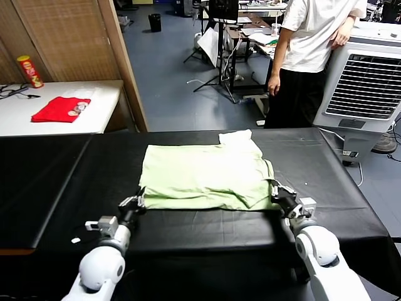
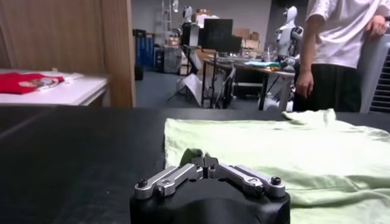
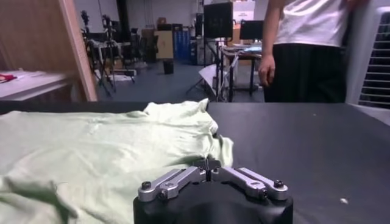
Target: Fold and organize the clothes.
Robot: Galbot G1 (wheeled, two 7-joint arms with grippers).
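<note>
The clothes, a pale green shirt (image 1: pixel 200 175), lie folded flat on the black table (image 1: pixel 62 182), with a small flap poking out at the far edge. My left gripper (image 1: pixel 140 195) rests at the shirt's near left corner. In the left wrist view its jaws (image 2: pixel 207 161) are together, with a puckered bit of the green shirt (image 2: pixel 292 152) at the tips. My right gripper (image 1: pixel 274 190) sits at the near right corner. Its jaws (image 3: pixel 208 162) are also together, right on the edge of the shirt (image 3: pixel 91 152).
A white side table (image 1: pixel 94 119) at the far left holds a red folded garment (image 1: pixel 61 108) and a tall can (image 1: pixel 29 71). A person in a white T-shirt (image 1: pixel 313 50) stands beyond the table, next to a white air cooler (image 1: pixel 363 75).
</note>
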